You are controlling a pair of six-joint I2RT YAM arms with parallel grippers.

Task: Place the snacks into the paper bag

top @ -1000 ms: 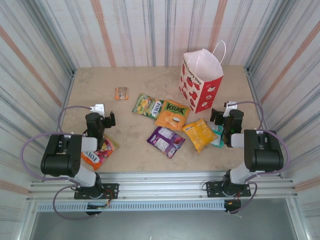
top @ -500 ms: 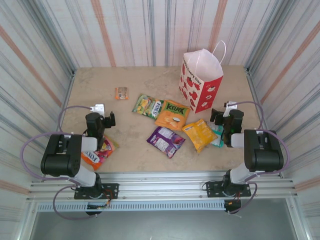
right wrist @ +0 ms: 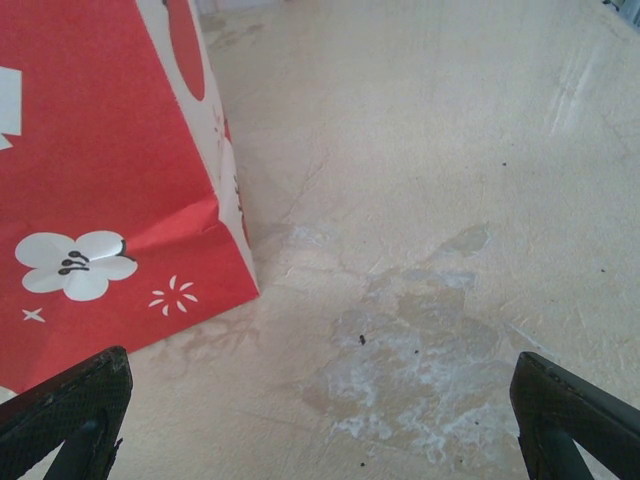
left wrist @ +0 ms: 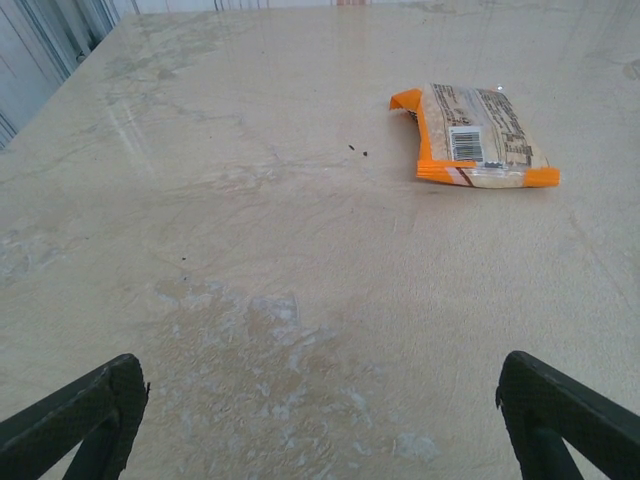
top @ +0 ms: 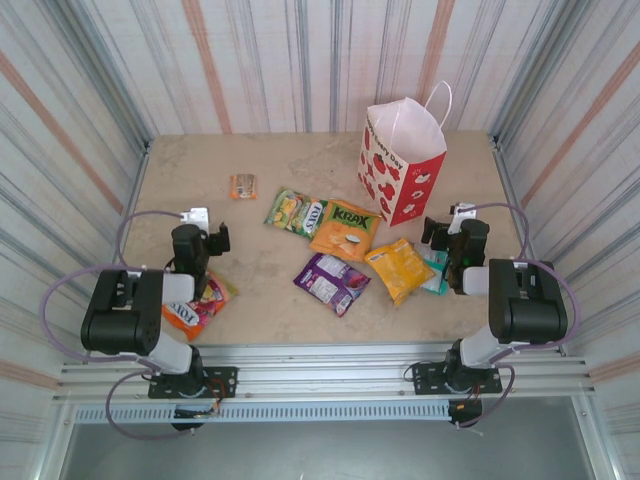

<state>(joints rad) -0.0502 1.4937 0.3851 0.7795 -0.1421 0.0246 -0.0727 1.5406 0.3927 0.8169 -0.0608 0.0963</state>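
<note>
Spread wide and empty at the left fingers (left wrist: 100, 400), over bare desk (left wrist: 250, 250) with the tiny orange packet (left wrist: 480, 140) flat ahead, far right. Likewise released at the right fingers (right wrist: 560, 410), near the red base of the bag (right wrist: 100, 150) standing far right.

Seemingly the first pick, not yet begun: lower, pinch an edge, lift over the open bag.

Beware the red-orange packet (top: 200, 305) tucked under the left arm (top: 150, 300), the teal packet (top: 437, 268) by the right arm (top: 520, 300), and four more packets (top: 343, 230) mid-desk.

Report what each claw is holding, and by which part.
Nothing is held. The left claw is open over the table, and the right claw is open beside the bag.
</note>
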